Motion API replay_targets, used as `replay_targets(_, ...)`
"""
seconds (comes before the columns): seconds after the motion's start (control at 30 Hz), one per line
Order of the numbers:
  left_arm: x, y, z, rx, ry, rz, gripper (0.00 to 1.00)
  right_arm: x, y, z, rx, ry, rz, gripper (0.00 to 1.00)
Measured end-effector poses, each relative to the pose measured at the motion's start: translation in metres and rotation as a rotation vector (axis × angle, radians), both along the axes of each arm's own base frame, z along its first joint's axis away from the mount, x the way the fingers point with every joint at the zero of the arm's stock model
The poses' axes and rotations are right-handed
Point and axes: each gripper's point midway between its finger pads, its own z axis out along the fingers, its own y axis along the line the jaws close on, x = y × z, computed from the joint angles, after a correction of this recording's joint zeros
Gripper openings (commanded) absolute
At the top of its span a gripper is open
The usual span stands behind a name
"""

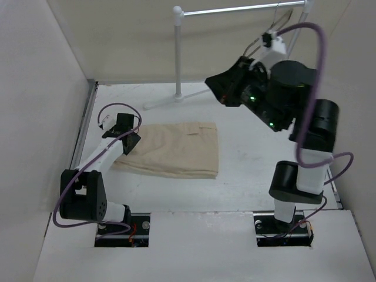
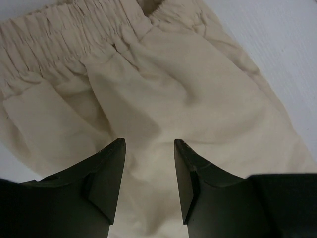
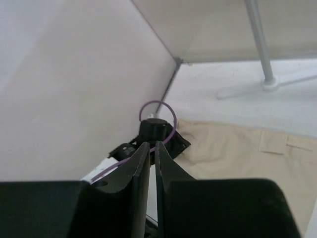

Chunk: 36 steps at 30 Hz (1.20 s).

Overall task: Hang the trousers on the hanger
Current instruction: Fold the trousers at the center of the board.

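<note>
The beige trousers (image 1: 170, 150) lie folded flat on the white table, waistband to the left. My left gripper (image 1: 130, 141) is open and low over the waistband end. In the left wrist view its fingers (image 2: 148, 144) straddle bare cloth (image 2: 163, 94) just below the gathered waistband, with nothing between them. My right gripper (image 1: 211, 83) is raised high above the table's far right, shut and empty (image 3: 152, 145). The thin dark wire hanger (image 1: 282, 20) hangs on the rack behind the right arm and is partly hidden by it.
A white tubular garment rack (image 1: 177, 53) stands at the back, its foot on the table; it also shows in the right wrist view (image 3: 262, 54). Beige walls close the left, back and right sides. Purple cables loop off both arms.
</note>
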Motion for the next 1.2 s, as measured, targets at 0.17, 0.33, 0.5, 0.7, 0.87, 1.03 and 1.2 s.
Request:
replay_targets(0.17,-0.009,0.04,-0.025,0.001,0.03,0.123,0.42,-0.018,-0.048,0.029,0.059,-0.051,-0.109,0.14)
replay_targets(0.33,-0.044,0.078,-0.043,-0.019,0.071,0.261,0.42,-0.016,-0.071,-0.018,-0.142,0.016,-0.207,0.14)
replay_targets(0.5,-0.048,0.078,-0.021,-0.035,-0.001,0.266,0.43,-0.034,-0.134,-0.131,-0.35,0.145,-0.209,0.23)
replay_targets(0.7,-0.034,0.027,0.014,-0.03,-0.088,0.084,0.42,-0.014,-0.104,-0.236,-0.15,0.272,-0.083,0.12)
replay_targets(0.87,-0.02,-0.035,0.026,-0.047,-0.119,-0.102,0.41,0.016,-0.038,-0.366,-0.107,0.501,0.057,0.06)
replay_targets(1.03,-0.031,-0.049,-0.003,-0.047,-0.053,-0.14,0.4,0.017,-0.017,-0.439,-0.105,0.639,0.11,0.07)
replay_targets(1.2,-0.06,-0.026,-0.042,-0.025,0.048,-0.085,0.4,0.025,-0.008,-0.47,-0.064,0.671,0.093,0.09)
